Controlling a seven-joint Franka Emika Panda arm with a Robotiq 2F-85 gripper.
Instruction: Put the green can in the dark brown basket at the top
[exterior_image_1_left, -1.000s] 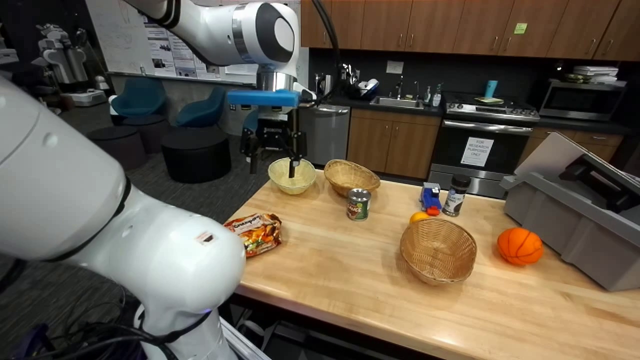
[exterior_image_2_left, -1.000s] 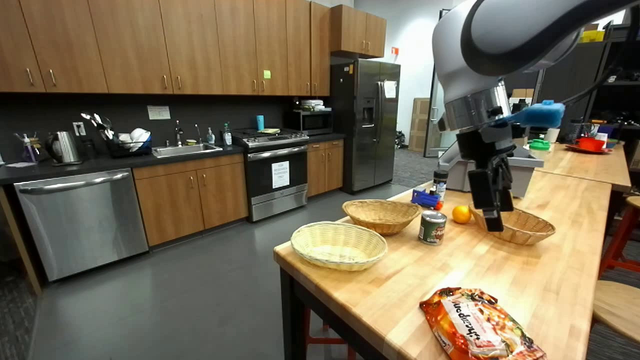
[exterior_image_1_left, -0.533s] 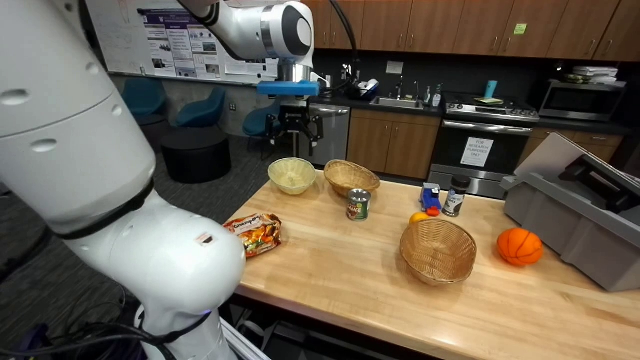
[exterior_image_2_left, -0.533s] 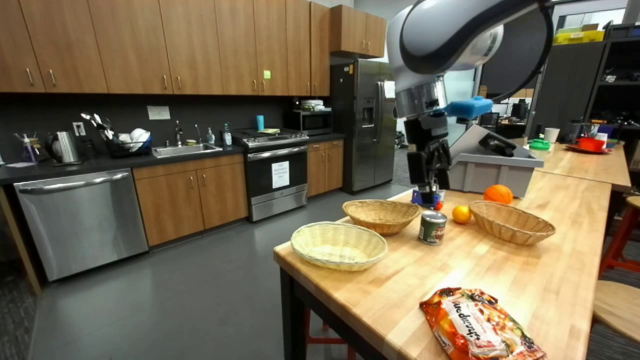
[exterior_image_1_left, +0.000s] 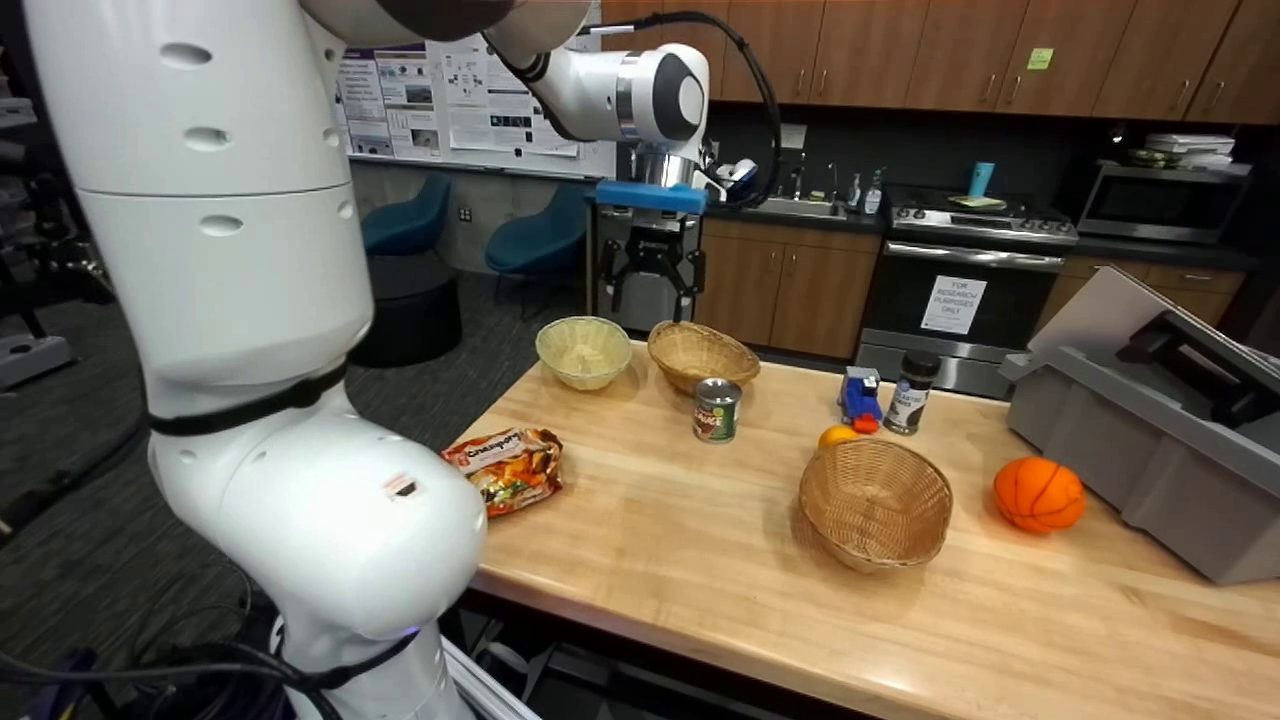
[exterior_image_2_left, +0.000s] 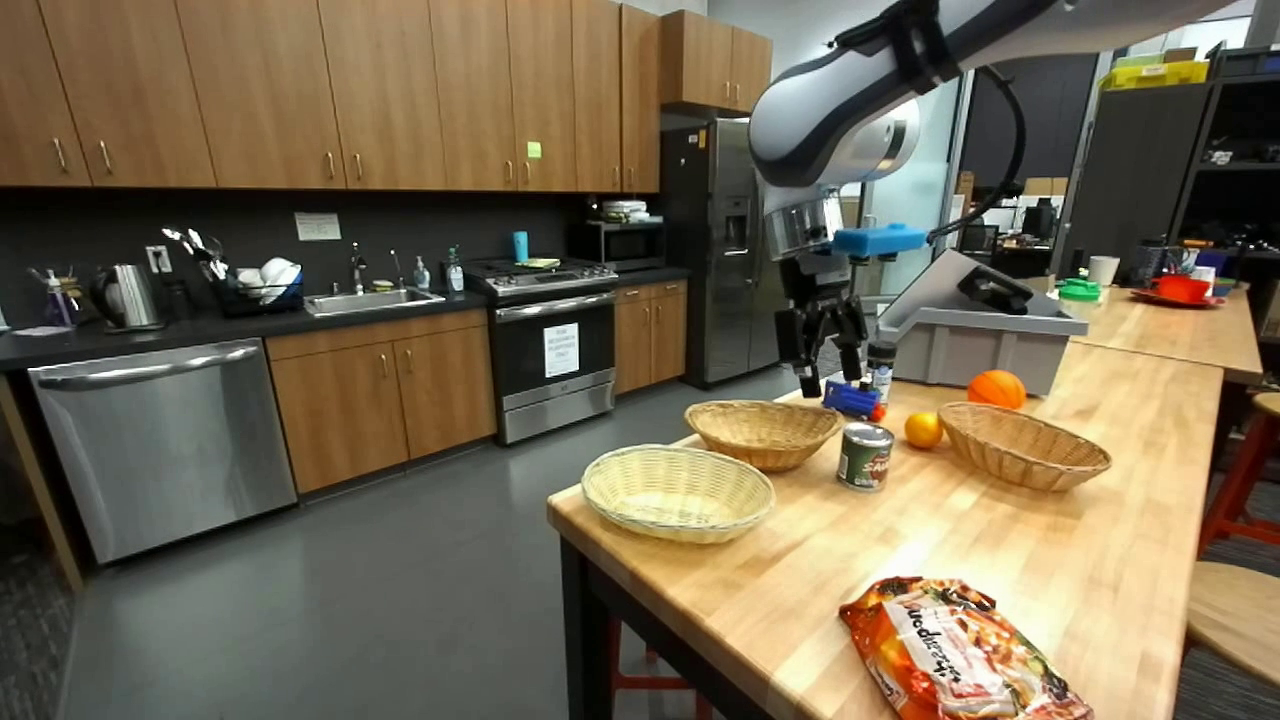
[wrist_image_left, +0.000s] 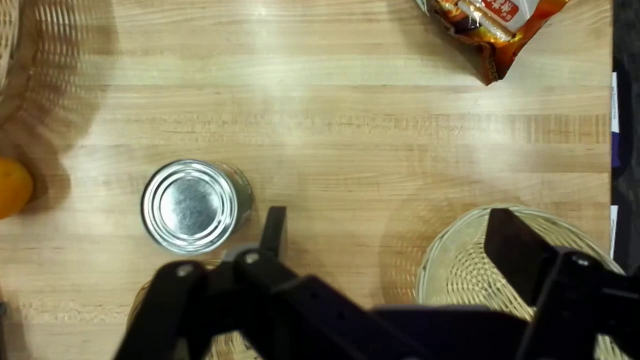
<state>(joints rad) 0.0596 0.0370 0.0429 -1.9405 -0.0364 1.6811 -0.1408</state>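
The green can stands upright on the table, and its silvery lid faces up in the wrist view. Just behind it is the dark brown basket, a shallow woven one that also shows in an exterior view. In the wrist view only bits of that basket show beneath the gripper's linkage. My gripper hangs in the air above the tabletop, pointing down. Its jaws are wide apart with nothing between them. The can lies left of the left fingertip in the wrist view, apart from it.
A pale yellowish basket sits at the table corner, under the right finger in the wrist view. A tan basket, an orange, a blue toy, a spice jar, a noodle packet, an orange ball and a grey bin stand around.
The arm has swung across, carrying the open gripper from the table's near-left side toward the can and the back baskets. Objects on the table have stayed where they were.
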